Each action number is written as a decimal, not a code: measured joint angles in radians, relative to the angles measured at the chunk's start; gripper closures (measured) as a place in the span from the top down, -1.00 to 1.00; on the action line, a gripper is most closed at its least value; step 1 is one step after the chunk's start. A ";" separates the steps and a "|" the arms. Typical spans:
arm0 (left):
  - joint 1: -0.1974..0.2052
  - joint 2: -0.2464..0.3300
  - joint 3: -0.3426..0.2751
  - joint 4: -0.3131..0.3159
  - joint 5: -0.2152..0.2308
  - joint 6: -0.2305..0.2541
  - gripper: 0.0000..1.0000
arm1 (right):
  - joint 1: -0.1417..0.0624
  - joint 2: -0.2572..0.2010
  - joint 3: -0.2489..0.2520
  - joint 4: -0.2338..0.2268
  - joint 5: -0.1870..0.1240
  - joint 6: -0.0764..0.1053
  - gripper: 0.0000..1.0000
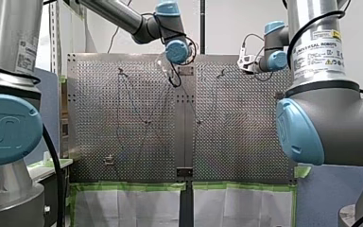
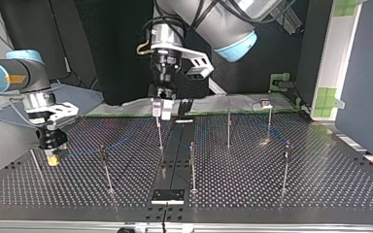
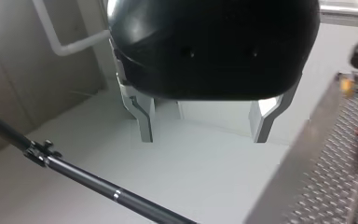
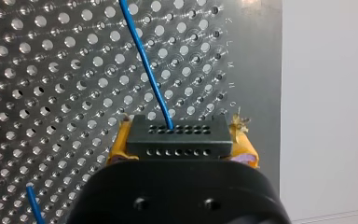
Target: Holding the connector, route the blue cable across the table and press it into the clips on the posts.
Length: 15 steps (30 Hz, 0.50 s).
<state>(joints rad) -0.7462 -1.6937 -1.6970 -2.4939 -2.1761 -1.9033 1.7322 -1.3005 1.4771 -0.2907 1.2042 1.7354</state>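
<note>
In the right wrist view my right gripper [image 4: 181, 140] is shut on a black connector [image 4: 177, 129], with a yellow pad [image 4: 120, 142] on each side of it. The blue cable [image 4: 145, 65] leaves the connector's face and runs off over the perforated table [image 4: 51, 93]. In the top view this gripper [image 2: 53, 156] stands low at the table's left edge, and the cable [image 2: 121, 141] trails faintly toward the middle posts. My left gripper [image 3: 205, 137] hangs open with nothing between its metal fingers [image 3: 144, 123]. In the top view it [image 2: 167, 108] hovers over the far middle of the table.
Several thin posts stand on the table, among them one near the left [image 2: 105, 167], one in the middle [image 2: 192, 165] and one at the right [image 2: 285, 167]. A black plate [image 2: 167, 195] sits at the near middle edge. A dark rod [image 3: 88, 179] crosses below my left gripper.
</note>
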 joint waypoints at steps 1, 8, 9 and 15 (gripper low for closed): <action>0.000 -0.007 -0.008 0.007 -0.005 0.000 1.00 | 0.000 0.000 0.000 0.000 0.000 0.000 -1.00; -0.002 -0.059 -0.068 0.067 -0.031 0.001 1.00 | 0.000 0.000 0.000 0.000 0.000 0.000 -1.00; -0.002 -0.063 -0.079 0.079 -0.032 0.003 1.00 | 0.000 0.000 0.000 0.000 0.000 0.000 -1.00; -0.003 -0.068 -0.134 0.133 -0.033 0.019 1.00 | 0.000 0.000 0.000 0.000 0.000 0.000 -1.00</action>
<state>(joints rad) -0.7487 -1.7614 -1.8307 -2.3605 -2.2089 -1.8847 1.7322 -1.3005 1.4771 -0.2907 1.2041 1.7354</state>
